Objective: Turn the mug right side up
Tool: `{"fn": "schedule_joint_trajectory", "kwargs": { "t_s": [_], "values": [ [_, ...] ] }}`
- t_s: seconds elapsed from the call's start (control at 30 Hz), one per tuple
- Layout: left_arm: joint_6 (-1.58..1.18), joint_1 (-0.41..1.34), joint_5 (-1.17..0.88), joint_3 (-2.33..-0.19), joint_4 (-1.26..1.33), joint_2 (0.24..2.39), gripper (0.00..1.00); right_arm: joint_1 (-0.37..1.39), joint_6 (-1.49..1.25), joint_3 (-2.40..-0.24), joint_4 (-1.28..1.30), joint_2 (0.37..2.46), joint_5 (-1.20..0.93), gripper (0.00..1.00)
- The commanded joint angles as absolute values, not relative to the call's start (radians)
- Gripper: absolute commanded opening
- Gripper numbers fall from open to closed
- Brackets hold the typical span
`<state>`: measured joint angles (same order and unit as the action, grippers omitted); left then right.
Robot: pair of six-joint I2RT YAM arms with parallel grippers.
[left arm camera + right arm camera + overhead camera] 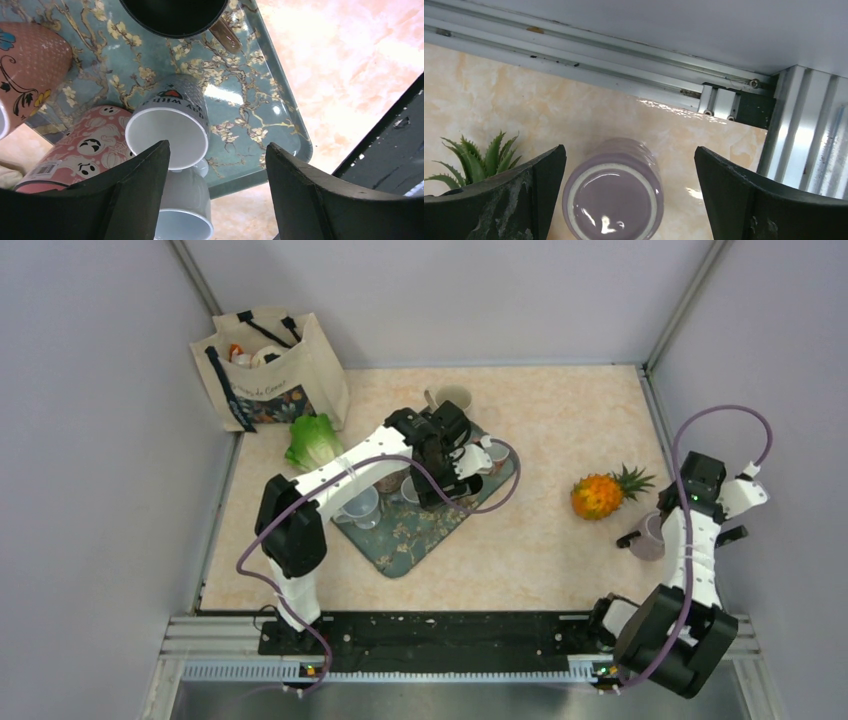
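A purple mug (613,192) stands upside down on the table at the right, its unglazed foot ring facing up; it also shows in the top view (648,538). My right gripper (629,150) is open just above it, one finger on each side, the mug nearer the left finger, with no contact visible. From above the right gripper (682,536) is near the table's right edge. My left gripper (217,145) is open and empty, hovering over a blossom-patterned tray (250,100), above a grey mug (167,135) standing upright.
The tray (400,545) holds several mugs: a white one (185,210), a pink ghost-print one (80,150), a pink floral one (30,70). A pineapple (600,495) lies left of the purple mug. A tote bag (268,365) and lettuce (312,440) are back left. An aluminium rail (624,75) borders the table.
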<state>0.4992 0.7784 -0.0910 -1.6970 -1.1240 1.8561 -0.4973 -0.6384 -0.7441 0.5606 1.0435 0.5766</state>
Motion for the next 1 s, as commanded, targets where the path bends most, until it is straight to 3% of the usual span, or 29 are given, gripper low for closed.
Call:
{"fn": "schedule_joint_trajectory", "kwargs": {
  "t_s": [0.0,0.2,0.33,0.53,0.7,0.97],
  "values": [
    [0.474,0.757,-0.15,-1.743,-1.189,1.787,0.75,-0.523,-0.619,-0.735,0.47,1.128,0.478,0.98],
    [0.467,0.699,-0.158,-1.735,-1.187,1.748,0.76,-0.526,-0.629,-0.704,0.466,1.154,0.374,0.83],
    [0.468,0.676,-0.159,-1.713,-1.174,1.707,0.76,-0.525,-0.591,-0.663,0.468,1.105,0.289,0.66],
    [0.472,0.636,-0.163,-1.71,-1.181,1.659,0.76,-0.516,-0.534,-0.626,0.538,1.02,0.193,0.52],
    [0.478,0.615,-0.166,-1.71,-1.181,1.639,0.76,-0.354,-0.536,-0.625,0.588,0.952,0.178,0.49],
    [0.482,0.605,-0.186,-1.735,-1.21,1.603,0.76,-0.051,-0.541,-0.69,0.639,1.046,0.149,0.46]
  ]
}}
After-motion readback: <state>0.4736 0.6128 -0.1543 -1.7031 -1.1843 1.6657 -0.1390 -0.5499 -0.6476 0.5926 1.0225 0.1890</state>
